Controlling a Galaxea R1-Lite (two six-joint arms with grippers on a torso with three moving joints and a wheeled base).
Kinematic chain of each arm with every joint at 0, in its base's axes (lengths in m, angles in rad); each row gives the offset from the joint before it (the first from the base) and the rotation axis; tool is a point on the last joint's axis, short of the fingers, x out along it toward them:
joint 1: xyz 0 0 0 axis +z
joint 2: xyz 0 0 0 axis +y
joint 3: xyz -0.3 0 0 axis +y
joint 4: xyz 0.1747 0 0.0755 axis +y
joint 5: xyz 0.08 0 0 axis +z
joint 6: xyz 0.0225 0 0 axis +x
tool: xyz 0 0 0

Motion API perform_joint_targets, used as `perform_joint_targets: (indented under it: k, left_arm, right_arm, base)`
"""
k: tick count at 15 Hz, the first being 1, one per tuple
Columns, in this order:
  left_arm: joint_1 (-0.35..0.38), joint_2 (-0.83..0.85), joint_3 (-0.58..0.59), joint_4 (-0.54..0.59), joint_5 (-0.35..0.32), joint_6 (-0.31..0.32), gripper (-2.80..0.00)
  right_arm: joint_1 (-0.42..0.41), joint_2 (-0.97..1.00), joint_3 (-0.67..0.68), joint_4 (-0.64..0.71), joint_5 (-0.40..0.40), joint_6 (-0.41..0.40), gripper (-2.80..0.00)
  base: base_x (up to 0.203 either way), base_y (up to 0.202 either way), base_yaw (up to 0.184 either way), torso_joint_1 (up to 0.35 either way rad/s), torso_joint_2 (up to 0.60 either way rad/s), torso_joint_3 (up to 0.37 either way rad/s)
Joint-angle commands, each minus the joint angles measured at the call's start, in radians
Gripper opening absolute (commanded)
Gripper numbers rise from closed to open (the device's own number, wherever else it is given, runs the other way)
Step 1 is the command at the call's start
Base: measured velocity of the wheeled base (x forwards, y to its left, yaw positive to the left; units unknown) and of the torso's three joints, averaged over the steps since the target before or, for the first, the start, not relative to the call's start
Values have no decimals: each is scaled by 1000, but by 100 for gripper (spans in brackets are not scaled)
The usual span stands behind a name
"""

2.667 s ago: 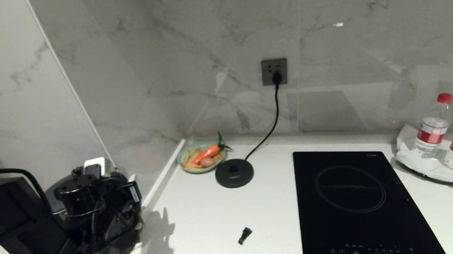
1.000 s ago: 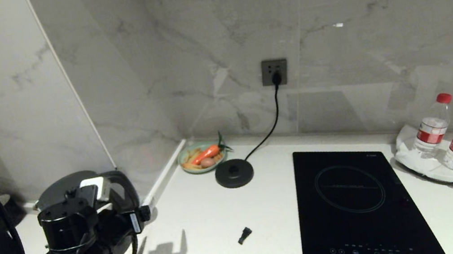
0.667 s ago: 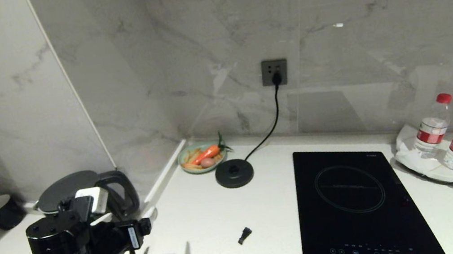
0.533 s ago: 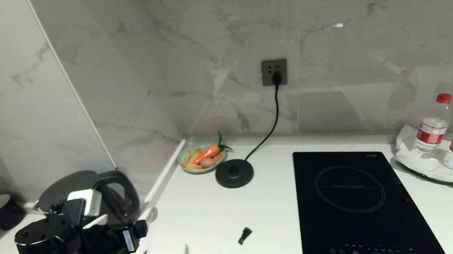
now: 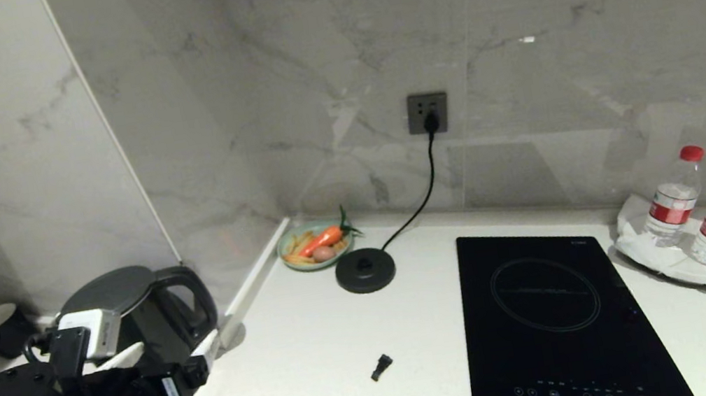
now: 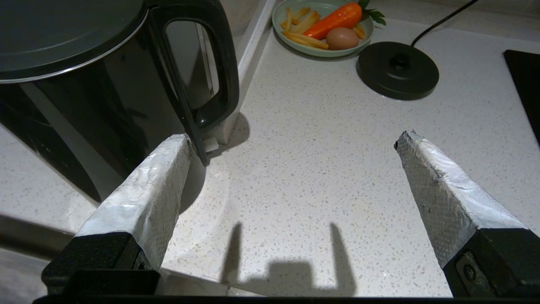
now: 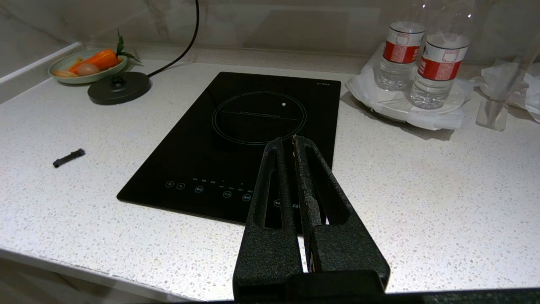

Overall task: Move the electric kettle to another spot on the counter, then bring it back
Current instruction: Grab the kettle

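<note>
Electric kettle [image 5: 130, 311] standing on the table [image 5: 320, 345] at far left, off its base disc [image 5: 365, 270]. Left end effector [image 6: 291, 169], fingers spread wide and empty, sits just in front of the handle; right end effector [image 7: 291, 147] closed, parked. Risk: a misaligned regrasp could nudge and tip the kettle.

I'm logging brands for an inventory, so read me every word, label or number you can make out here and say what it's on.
None can be read.
Induction hob: small mark at a rear corner and touch-control icons along the front edge, too small to read.
Two water bottles: red labels with print, too blurred to read.
Electric kettle: no lettering on the sides in view.
Wall socket: no text visible.
</note>
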Motion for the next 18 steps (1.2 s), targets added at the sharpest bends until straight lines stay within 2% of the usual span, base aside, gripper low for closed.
perform_joint_targets:
  k: [1, 11, 12, 18]
  left_arm:
    - [-1, -40, 13, -8, 4, -1, 0]
    - [0, -82, 38, -7, 8, -1, 0]
    - [0, -80, 39, -7, 8, -1, -280]
    - [0, -85, 33, -7, 8, 1, -280]
  right_arm:
    - [0, 2, 0, 0, 1, 0, -280]
    - [0, 2, 0, 0, 0, 0, -280]
    - [0, 0, 0, 0, 1, 0, -280]
    - [0, 2, 0, 0, 1, 0, -280]
  base:
    - [0, 0, 0, 0, 0, 0]
    - [0, 0, 0, 0, 0, 0]
    - [0, 0, 0, 0, 0, 0]
    - [0, 0, 0, 0, 0, 0]
